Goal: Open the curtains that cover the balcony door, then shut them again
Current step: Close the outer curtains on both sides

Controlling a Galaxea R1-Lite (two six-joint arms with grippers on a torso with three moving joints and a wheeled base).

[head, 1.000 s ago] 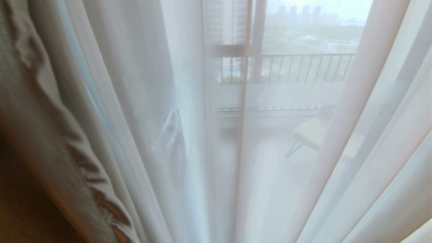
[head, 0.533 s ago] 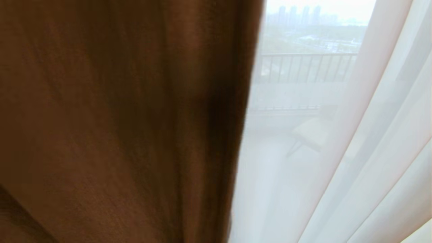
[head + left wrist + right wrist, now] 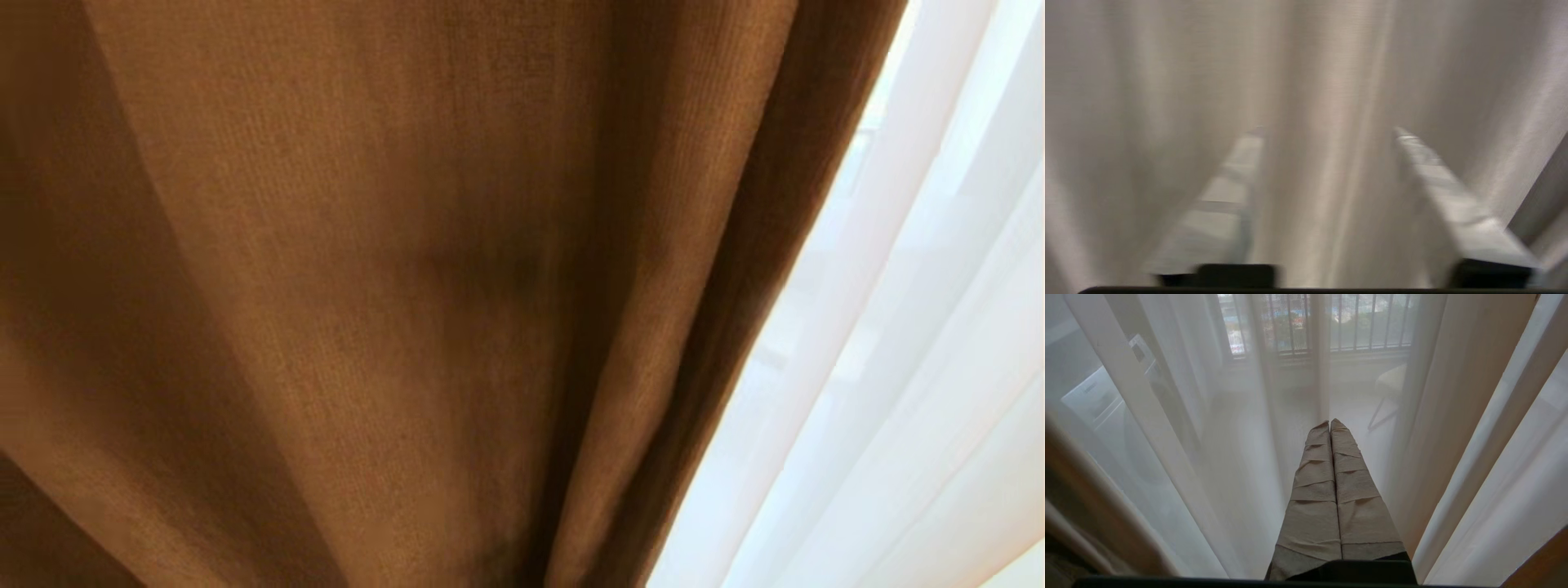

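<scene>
Curtains (image 3: 392, 294) fill most of head view.
Left gripper (image 3: 1327, 130) fingers apart, a fold between; right gripper (image 3: 1329, 422) fingers together, at sheers (image 3: 1474, 457).

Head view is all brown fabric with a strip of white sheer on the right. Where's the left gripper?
Observer: In the left wrist view, the left gripper faces the curtain, fingers apart, with a pleat running across the gap. It's too blurred to tell whether they touch it.
Operator: Right arm?
Observer: The right gripper is shut, holding nothing, and pointed at the sheer.
Operator: Anything past the sheer?
Observer: A balcony railing and a chair show through it in the right wrist view.
</scene>
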